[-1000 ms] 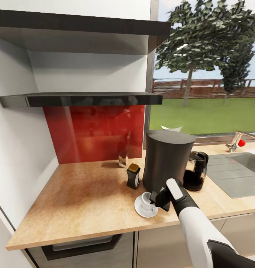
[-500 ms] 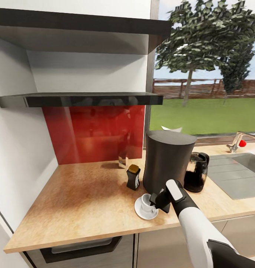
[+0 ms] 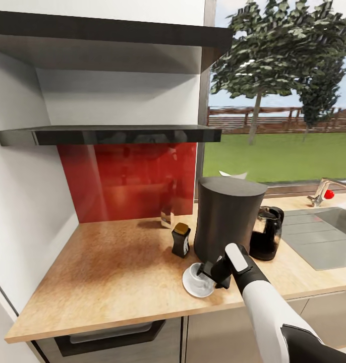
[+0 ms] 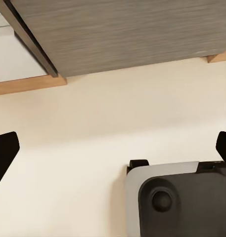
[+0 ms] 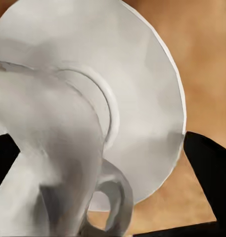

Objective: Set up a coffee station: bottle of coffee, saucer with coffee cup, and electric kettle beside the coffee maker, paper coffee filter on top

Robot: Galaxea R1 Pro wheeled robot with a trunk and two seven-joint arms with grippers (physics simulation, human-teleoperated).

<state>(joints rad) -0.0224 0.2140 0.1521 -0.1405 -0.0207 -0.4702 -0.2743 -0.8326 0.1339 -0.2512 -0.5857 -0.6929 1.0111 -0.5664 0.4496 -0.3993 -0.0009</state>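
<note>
**One gripper at the cup, cup on the saucer**

Half a second ago the coffee cup (image 3: 197, 275) stood upright and a little clear of the right gripper (image 3: 209, 270). Now the gripper has pushed in closer, its dark fingers overlap the cup's near side, and the cup looks lower and partly hidden behind them. A second ago the gripper sat slightly further right. Nothing else on the counter has moved.

From the right wrist camera, the fingertips (image 5: 207, 163) sit wide apart at the two edges of the picture, with the cup (image 5: 53, 163) and its handle between them. Whether they touch the cup I cannot tell. The cup rests on the saucer (image 3: 190, 287), a white plate lying flat on the kitchen countertop (image 3: 107, 272) just in front of the coffee maker (image 3: 226, 217).

The bottle of coffee (image 3: 181, 240) stands on the counter just left of the coffee maker. The electric kettle (image 3: 266, 233) stands just to its right, near the sink (image 3: 324, 237). A whitish edge of the paper coffee filter (image 3: 232, 174) peeks over the coffee maker's top. The kitchen shelf (image 3: 107, 134) hangs above the red backsplash (image 3: 122, 181).

The left gripper (image 4: 113, 153) hangs spread wide over pale floor (image 4: 83, 128), holding nothing.
</note>
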